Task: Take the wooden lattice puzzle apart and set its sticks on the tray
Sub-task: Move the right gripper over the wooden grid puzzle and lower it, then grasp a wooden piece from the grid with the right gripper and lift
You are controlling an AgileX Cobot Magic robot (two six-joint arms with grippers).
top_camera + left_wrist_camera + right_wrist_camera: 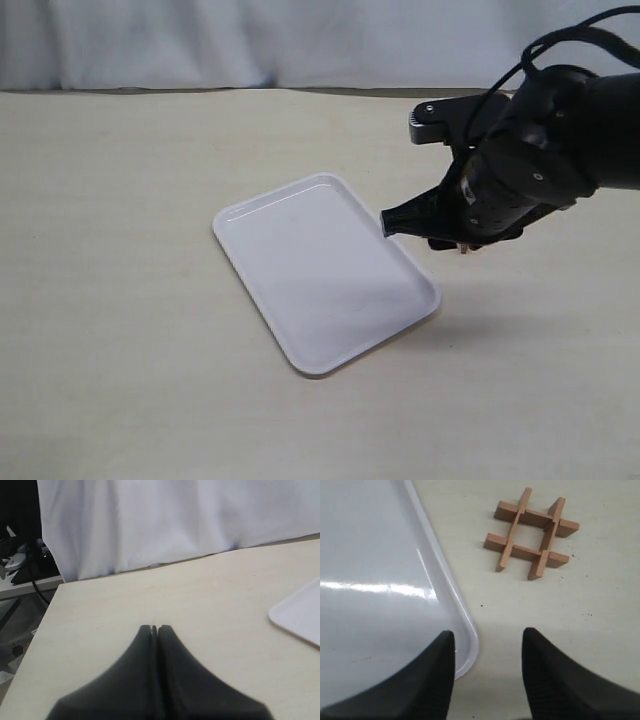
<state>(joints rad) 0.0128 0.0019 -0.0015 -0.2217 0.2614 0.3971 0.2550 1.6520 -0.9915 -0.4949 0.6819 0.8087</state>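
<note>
0 of the 4 sticks (512, 530) lie on the tray (300, 260); its white surface is bare in every view that shows it. The wooden lattice puzzle (531, 534) is whole, all 4 pieces interlocked in a "#" shape. It lies flat on the table (120, 200) near the tray's long rim, off the tray and not touching it. In the exterior view the arm hides the puzzle.

The right gripper (487, 640) hangs over that same rim with its jaws apart and nothing between them, 1 finger above the tray's inside and the other above the table outside it. The puzzle sits beyond the fingertips, clear of them.

The left gripper (154, 628) has its jaws pressed together on nothing. It sits over bare table well away from the tray, only a corner of which shows in its wrist view.

By my reading the task is at its very start: no grasp is made and no stick is loose. All the work is left: reaching and gripping the puzzle, likely bracing it with the second arm, pulling the 4 sticks apart, and laying each 1 on the tray.
</note>
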